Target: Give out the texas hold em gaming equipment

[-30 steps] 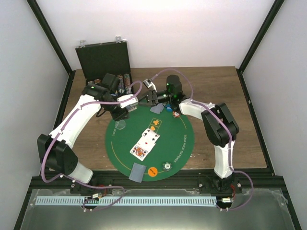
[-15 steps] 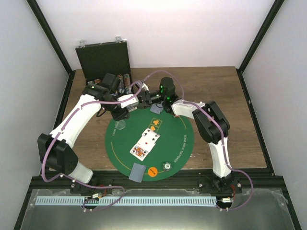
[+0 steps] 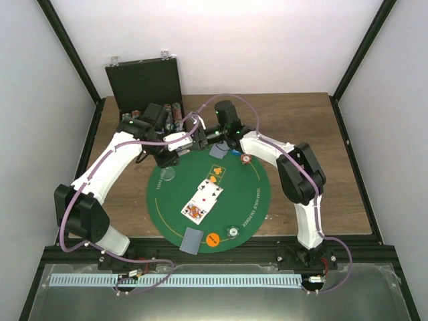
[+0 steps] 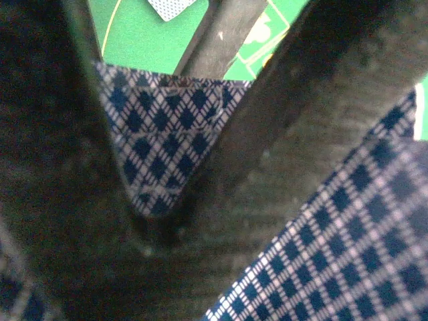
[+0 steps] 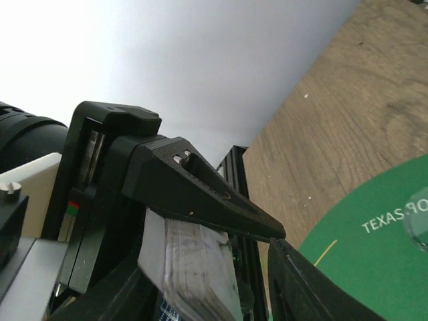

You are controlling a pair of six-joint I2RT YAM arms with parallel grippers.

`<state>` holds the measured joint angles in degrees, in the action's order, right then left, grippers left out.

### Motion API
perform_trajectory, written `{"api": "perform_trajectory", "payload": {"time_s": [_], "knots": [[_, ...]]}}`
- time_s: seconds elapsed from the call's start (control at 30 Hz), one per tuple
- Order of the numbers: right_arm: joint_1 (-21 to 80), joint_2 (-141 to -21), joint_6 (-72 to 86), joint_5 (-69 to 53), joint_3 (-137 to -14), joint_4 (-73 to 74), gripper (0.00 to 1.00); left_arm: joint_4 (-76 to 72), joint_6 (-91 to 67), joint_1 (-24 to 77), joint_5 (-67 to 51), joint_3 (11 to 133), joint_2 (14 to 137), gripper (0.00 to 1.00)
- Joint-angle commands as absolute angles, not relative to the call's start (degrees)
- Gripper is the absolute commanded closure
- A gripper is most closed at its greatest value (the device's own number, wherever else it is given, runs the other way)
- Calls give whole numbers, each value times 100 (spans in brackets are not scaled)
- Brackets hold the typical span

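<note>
Left pincer (image 3: 189, 139): clenched on the card deck (image 5: 197, 271), near the green mat's (image 3: 249, 194) far edge.
Right pincer (image 3: 202, 134): at the deck; you cannot tell its grip.
Risk: if you drag 2 cards, the deck may spill.

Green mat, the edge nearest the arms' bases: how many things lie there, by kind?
face-down card: 1
orange disc: 1
silvery disc: 1
Total: 3
</note>
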<state>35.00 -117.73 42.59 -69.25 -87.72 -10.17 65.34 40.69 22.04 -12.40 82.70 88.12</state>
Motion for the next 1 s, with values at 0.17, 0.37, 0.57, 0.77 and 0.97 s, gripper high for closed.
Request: {"api": "perform_trajectory", "payload": {"time_s": [0.17,0.37,0.57,0.77,0.97], "knots": [[3428,-11321,3377,-6153,-8873,275,70,6366,4135,2166,-1274,8152,8772,60],[3367,-11254,3183,-6029,-8920,584,71,6337,4164,2131,-1266,8041,8750,60],[3322,-11173,3008,-6007,-8990,788,68,6337,4166,2127,-1315,8048,8732,60],[3322,-11073,3007,-6199,-9013,637,68,6336,4158,2127,-1318,8087,8772,60],[3322,-10961,2866,-5872,-9119,969,72,6313,4181,2127,-1302,8058,8781,60]]}}
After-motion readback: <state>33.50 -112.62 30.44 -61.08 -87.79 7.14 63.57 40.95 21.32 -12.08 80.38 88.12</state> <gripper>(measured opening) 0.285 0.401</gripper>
